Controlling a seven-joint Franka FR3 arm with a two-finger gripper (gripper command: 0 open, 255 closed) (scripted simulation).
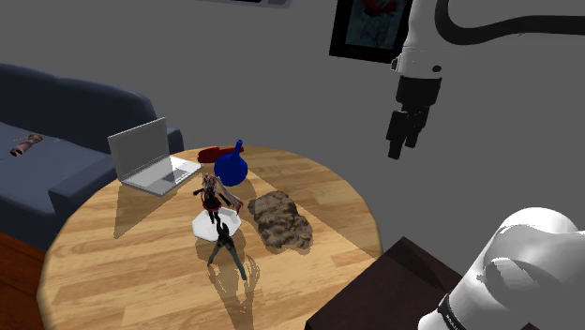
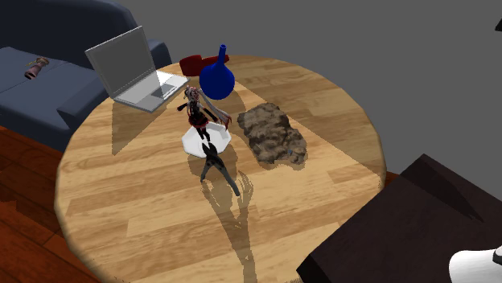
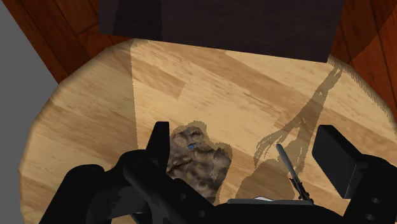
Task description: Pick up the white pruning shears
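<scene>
White arm [image 1: 525, 261] — black gripper [image 1: 403, 146], perhaps cabled

light dim | bright band across table [image 1: 328, 192] | long shadows toward camera | source probably far side

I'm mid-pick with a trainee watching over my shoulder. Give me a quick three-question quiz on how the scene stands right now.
1. Multiple choice: the dark pruning shears are A) lifted in the air, B) lying on the round wooden table, C) leaning upright.
2. True or false: the gripper is shut on the shears.
3. Fill in: closest to the shears stands a ____ on a white base.

Key: 1 C. 2 False: the fingers stand apart above the table and hold nothing. 3 figurine.
</scene>
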